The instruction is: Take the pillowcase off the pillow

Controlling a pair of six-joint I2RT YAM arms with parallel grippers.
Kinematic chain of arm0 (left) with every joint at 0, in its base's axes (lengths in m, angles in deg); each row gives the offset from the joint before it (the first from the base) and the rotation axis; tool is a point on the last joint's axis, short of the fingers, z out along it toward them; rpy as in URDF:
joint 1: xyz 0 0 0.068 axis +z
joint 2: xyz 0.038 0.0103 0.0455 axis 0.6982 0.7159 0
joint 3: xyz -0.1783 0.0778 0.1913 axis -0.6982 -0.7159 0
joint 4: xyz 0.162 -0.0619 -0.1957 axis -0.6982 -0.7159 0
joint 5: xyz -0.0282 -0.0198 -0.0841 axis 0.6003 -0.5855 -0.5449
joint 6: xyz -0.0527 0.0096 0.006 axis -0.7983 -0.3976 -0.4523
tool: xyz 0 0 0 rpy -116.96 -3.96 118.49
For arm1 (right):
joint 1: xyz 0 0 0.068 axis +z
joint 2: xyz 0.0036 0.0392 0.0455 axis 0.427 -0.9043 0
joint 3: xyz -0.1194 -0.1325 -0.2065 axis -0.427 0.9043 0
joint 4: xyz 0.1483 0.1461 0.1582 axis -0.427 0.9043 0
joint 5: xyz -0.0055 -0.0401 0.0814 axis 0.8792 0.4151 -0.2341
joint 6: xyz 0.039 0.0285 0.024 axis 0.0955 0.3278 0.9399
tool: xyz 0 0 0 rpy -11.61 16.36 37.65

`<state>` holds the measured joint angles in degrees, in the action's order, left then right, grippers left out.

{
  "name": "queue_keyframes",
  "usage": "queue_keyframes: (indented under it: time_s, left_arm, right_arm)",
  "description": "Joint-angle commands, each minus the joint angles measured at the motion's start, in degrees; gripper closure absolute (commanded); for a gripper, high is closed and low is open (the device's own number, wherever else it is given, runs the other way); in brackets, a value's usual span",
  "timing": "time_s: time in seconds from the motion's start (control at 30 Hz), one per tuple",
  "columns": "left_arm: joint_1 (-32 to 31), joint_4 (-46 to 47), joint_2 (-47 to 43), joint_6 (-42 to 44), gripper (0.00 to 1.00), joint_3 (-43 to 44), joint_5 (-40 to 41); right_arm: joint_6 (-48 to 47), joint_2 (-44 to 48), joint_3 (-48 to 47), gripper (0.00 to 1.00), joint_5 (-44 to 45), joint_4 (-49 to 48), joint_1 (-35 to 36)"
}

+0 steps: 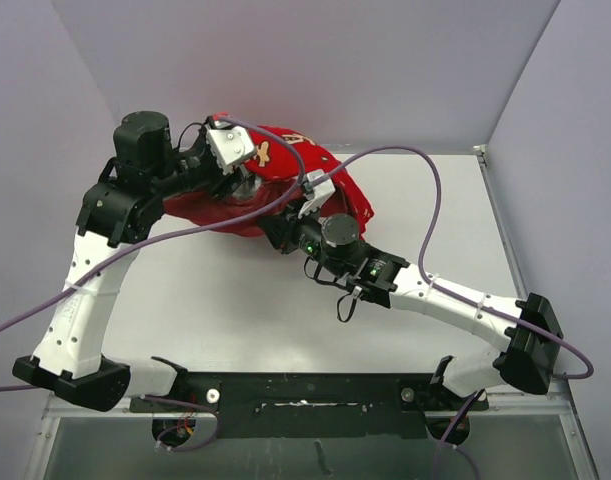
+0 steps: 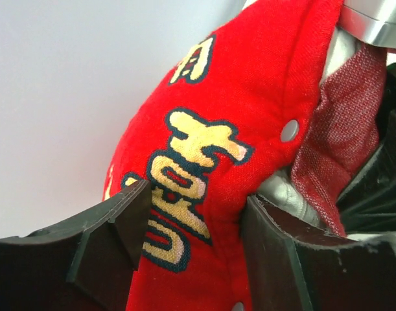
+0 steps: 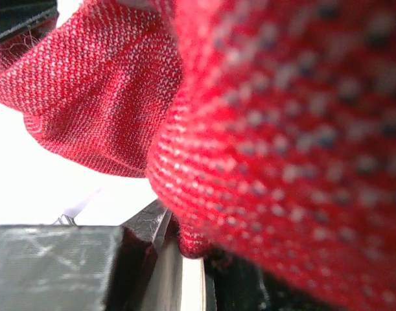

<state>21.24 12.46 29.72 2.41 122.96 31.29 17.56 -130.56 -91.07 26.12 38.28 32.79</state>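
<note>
We see pillow (image 2: 280, 194) mostly hidden inside pillowcase (image 2: 249, 84). Left gripper (image 2: 194, 233) is part open around stuffed edge. Right gripper (image 3: 185, 251) pinches blurred fold. Arms cover rest.

The left hand (image 2: 196, 214) is part open around a puffy fold of the pillowcase (image 2: 249, 84), the pillow (image 2: 282, 194) showing alongside.

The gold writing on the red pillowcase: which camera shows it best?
The left wrist view. The gold writing fills the picture, big and sharp, on the pillowcase. The top view catches only a tiny bit of print far off. The right wrist view shows just blurry red cloth, no writing.
</note>
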Motion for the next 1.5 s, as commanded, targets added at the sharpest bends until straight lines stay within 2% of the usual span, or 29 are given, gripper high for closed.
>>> queue_keyframes:
  time_s: [0.0,0.1,0.3,0.53,0.77,0.8,0.83,0.87,0.9,0.93,0.97,1.0,1.07,1.13,1.2,1.37,1.47]
  left_arm:
    - [-0.5,12.0,-3.3,-0.1,0.46,-2.6,2.9]
    - [-0.9,19.3,-6.4,3.6,0.50,-7.8,5.1]
    - [-2.1,32.1,-8.7,8.2,0.65,-14.7,12.8]
    - [-2.1,47.2,-11.7,9.4,0.62,-20.5,13.3]
    - [-2.1,52.6,-11.6,9.9,0.64,-20.7,14.9]
    - [-2.1,52.0,-11.1,9.8,0.69,-19.9,15.7]
    - [-2.1,50.1,-10.3,9.1,0.79,-18.6,16.3]
    - [-2.1,46.1,-9.2,7.1,0.90,-16.4,16.2]
    - [-2.1,39.0,-7.6,5.3,0.97,-12.7,14.9]
    - [-2.1,31.8,-5.6,2.5,1.00,-8.4,13.3]
    - [-1.8,25.3,-3.1,-0.7,1.00,-4.6,11.1]
    - [-1.6,19.2,-1.4,-3.3,1.00,-1.3,8.3]
    - [-1.6,10.1,1.7,-8.3,1.00,4.4,2.1]
    - [-1.6,5.0,4.4,-13.7,1.00,9.1,-2.9]
    - [-1.5,0.6,7.5,-18.4,1.00,14.2,-8.3]
    - [-1.4,-10.9,15.8,-24.7,1.00,27.9,-18.2]
    - [-1.5,-12.0,16.5,-25.9,1.00,29.4,-19.3]
  right_arm:
    - [-1.2,1.0,-4.7,1.00,-0.3,-6.7,1.4]
    - [-1.1,0.6,-5.0,1.00,-0.4,-6.6,1.7]
    - [-1.0,-0.4,-6.0,1.00,-0.9,-6.3,1.9]
    - [-1.0,-0.5,-6.1,1.00,-0.7,-5.6,2.3]
    - [-0.5,1.2,-5.4,1.00,1.5,-4.5,2.2]
    - [-0.1,1.6,-5.3,1.00,2.6,-3.8,2.1]
    - [0.6,2.0,-5.3,0.95,4.1,-3.2,2.1]
    - [1.4,2.4,-5.2,0.85,6.7,-2.4,2.2]
    - [2.6,3.1,-5.5,0.70,9.3,-0.9,2.5]
    - [4.6,3.6,-6.1,0.56,13.5,1.7,3.0]
    - [5.9,4.4,-6.6,0.47,17.9,4.5,4.3]
    - [5.5,5.2,-6.6,0.40,23.3,5.0,6.6]
    - [-0.3,6.7,-5.2,0.32,32.3,-0.3,12.8]
    - [-4.9,7.4,-4.7,0.27,39.0,-5.2,18.1]
    - [-5.6,8.2,-4.2,0.27,45.7,-7.6,22.1]
    - [2.8,12.2,1.9,0.28,58.0,-13.5,27.0]
    - [6.4,12.7,2.5,0.29,60.4,-13.9,26.9]
